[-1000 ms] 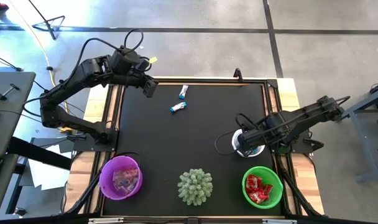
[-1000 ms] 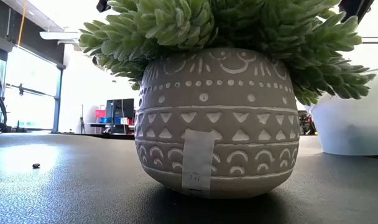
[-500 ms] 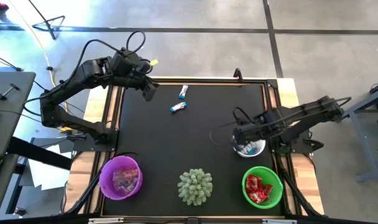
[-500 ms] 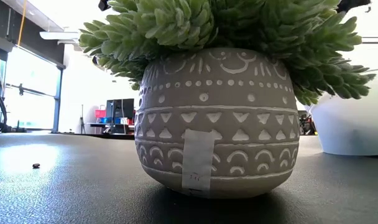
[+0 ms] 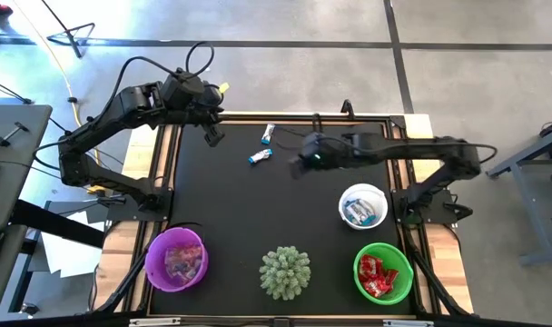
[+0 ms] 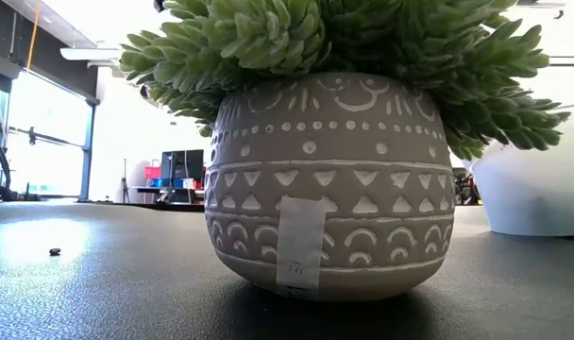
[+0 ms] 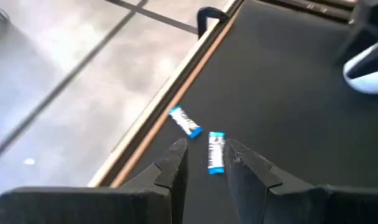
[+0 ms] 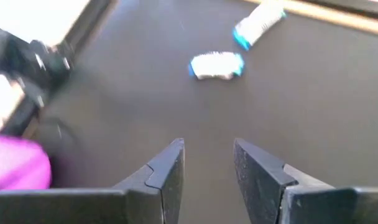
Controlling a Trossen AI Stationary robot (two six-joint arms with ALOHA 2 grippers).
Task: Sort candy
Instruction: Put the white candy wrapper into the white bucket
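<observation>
Two blue-and-white candies lie flat on the black mat at the far side: one (image 5: pixel 269 133) by the far edge, the other (image 5: pixel 260 156) just nearer. My right gripper (image 5: pixel 296 164) hovers open a little to their right, and its wrist view shows both candies (image 8: pixel 217 65) ahead of the fingers (image 8: pixel 207 155). My left gripper (image 5: pixel 212 136) hangs open over the mat's far left corner, with nothing between its fingers (image 7: pixel 204 158). The white bowl (image 5: pixel 362 205) holds blue-and-white candy, the green bowl (image 5: pixel 382 272) red candy, the purple bowl (image 5: pixel 176 259) pinkish candy.
A spiky pale-green plant in a patterned grey pot (image 5: pixel 285 271) stands at the near middle between the purple and green bowls and fills the low view (image 6: pixel 325 179). The mat has a raised wooden border (image 5: pixel 167 182). Bare mat (image 5: pixel 258 209) lies in the middle.
My right gripper has swung from above the white bowl toward the far left, across the mat, and now hangs close to the two loose candies. The bowl stays where it was. My left gripper has rolled a little in place.
</observation>
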